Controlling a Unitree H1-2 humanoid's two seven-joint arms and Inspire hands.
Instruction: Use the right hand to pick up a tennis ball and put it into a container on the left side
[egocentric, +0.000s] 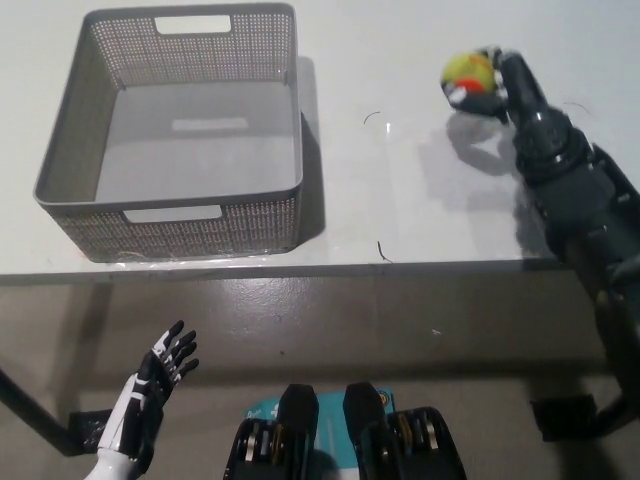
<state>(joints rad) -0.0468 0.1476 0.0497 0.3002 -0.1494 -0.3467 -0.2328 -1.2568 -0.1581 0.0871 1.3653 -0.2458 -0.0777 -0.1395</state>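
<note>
At the lower left of the frame I see my left hand (150, 400), white with dark fingers, hanging below the table edge over the floor. It holds nothing and its fingers are spread apart, pointing up and to the right.

Above it, filling the upper left of the frame, sits the grey container (170, 225), a square mesh-walled basket with a cut-out handle slot in its far wall and another in its near wall. Nothing lies inside it that I can make out; its smooth grey floor shows plainly. It stands on the white table (400, 200), with its near wall close to the table's front edge, and it throws a dark shadow along its right side.

In the middle of the frame the tabletop is bare apart from a few thin dark marks, one near the front edge and one higher up, just right of the basket's shadow.

Moving to the upper right, the tennis ball (468, 72) is yellow-green with a patch of orange-red on its lower side. My right hand (497, 80) is wrapped around it, black fingers curled over its right and lower sides, so the ball is in my grip. A soft shadow on the table lies below and slightly right of the ball, apart from it, which tells me the ball is off the surface. The ball is well apart from the basket, on the opposite side of the table.

My black right arm runs down from that hand along the right edge of the frame toward the lower right corner.
</note>
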